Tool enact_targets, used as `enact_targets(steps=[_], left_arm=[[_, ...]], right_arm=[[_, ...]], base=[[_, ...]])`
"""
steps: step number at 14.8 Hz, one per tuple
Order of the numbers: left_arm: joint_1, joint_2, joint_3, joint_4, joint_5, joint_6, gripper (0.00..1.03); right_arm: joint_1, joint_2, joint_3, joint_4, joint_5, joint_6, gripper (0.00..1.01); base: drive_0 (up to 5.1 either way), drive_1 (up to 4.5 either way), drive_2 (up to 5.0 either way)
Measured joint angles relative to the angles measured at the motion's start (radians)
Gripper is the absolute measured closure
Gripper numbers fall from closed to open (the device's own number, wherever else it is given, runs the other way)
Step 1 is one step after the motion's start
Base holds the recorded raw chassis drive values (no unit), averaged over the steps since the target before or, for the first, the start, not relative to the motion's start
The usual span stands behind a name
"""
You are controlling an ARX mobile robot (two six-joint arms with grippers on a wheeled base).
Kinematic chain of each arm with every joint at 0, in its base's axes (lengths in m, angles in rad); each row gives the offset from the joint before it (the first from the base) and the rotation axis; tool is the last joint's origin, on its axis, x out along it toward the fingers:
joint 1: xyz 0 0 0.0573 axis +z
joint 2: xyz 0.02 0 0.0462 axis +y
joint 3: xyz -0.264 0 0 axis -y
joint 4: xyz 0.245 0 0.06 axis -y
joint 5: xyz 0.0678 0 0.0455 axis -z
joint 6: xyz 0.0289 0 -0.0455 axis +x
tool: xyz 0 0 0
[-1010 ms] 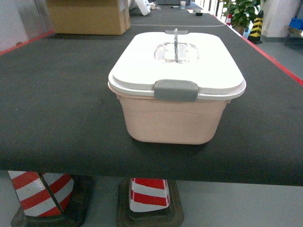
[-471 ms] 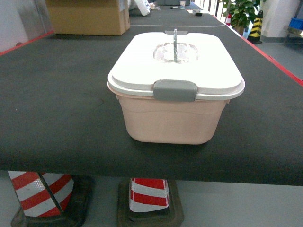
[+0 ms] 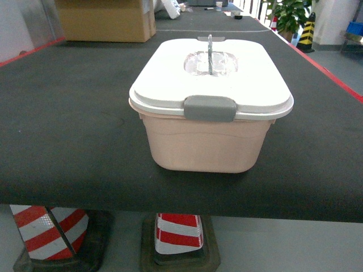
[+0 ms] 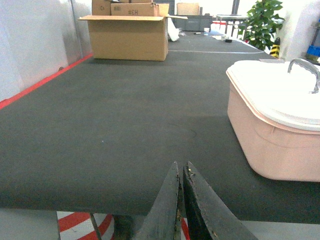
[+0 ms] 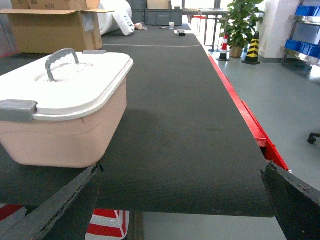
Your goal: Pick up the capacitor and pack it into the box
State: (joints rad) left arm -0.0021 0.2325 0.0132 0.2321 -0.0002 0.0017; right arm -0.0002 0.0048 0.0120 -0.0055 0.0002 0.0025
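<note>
One pink box (image 3: 207, 144), several cardboard cartons (image 3: 106, 20), several striped cones (image 3: 178, 232), one potted plant (image 3: 290, 14)

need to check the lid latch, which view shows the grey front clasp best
Head view: the grey clasp faces the camera, shut over the lid's rim. Right wrist view shows it from the front, cut off at the frame's left. Left wrist view does not show it.
</note>
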Motion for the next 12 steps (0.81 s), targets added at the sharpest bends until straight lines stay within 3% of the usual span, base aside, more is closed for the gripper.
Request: enact_targets(steps=[3,4,12], left_arm=[[0.000,-0.064,0.000,-0.063,0.000,0.000,1.01],[0.000,-0.173,0.001,-0.230,0.002,0.000,1.01],[0.000,-0.222,0.001,-0.232,0.000,0.000,1.01]], right_arm=[[0.000,0.000,0.000,0.000,0.000,0.000,0.03],[0.000,0.000,0.000,0.000,0.000,0.000,0.03],[0.000,0.000,0.000,0.000,0.000,0.000,0.03]], base=[[0.0,0.00,0.0],[0.0,0.00,0.0],[0.0,0.00,0.0]])
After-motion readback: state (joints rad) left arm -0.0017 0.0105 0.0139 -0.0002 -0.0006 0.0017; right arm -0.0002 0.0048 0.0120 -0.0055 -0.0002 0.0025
